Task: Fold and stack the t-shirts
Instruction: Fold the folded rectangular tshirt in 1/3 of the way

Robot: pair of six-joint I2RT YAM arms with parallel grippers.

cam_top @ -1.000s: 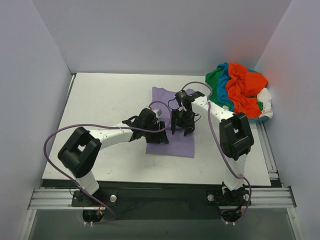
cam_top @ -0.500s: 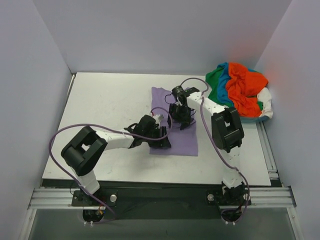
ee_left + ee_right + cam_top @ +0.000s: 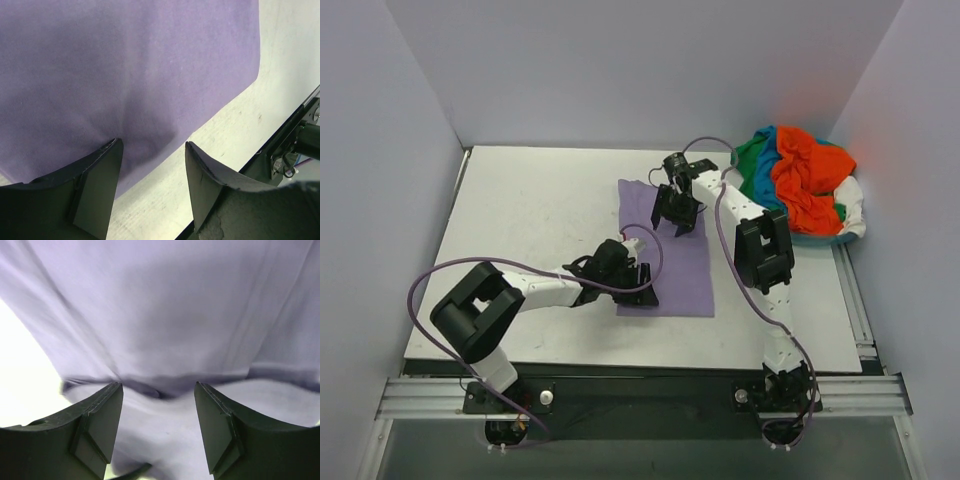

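Note:
A lavender-purple t-shirt (image 3: 675, 262) lies folded into a tall rectangle in the middle of the white table (image 3: 530, 210). My left gripper (image 3: 642, 287) is open and empty over the shirt's near left edge; its wrist view shows that edge (image 3: 150, 90) between the fingers (image 3: 102, 175). My right gripper (image 3: 673, 221) is open and empty over the shirt's far part; its wrist view shows a fold of the cloth (image 3: 165, 355) between the fingers (image 3: 220, 425). The orange-red (image 3: 800, 180), green (image 3: 752, 160), teal-blue (image 3: 762, 182) and white (image 3: 850, 200) t-shirts lie in a heap at the far right.
White walls stand close on the left, back and right. A metal rail (image 3: 640, 388) runs along the near edge, where both arm bases are bolted. Purple cables (image 3: 440, 275) loop off both arms above the table.
My right gripper has moved toward the far end of the purple shirt. My left gripper has shifted nearer, to the shirt's near left edge. The shirt's shape is slightly straighter.

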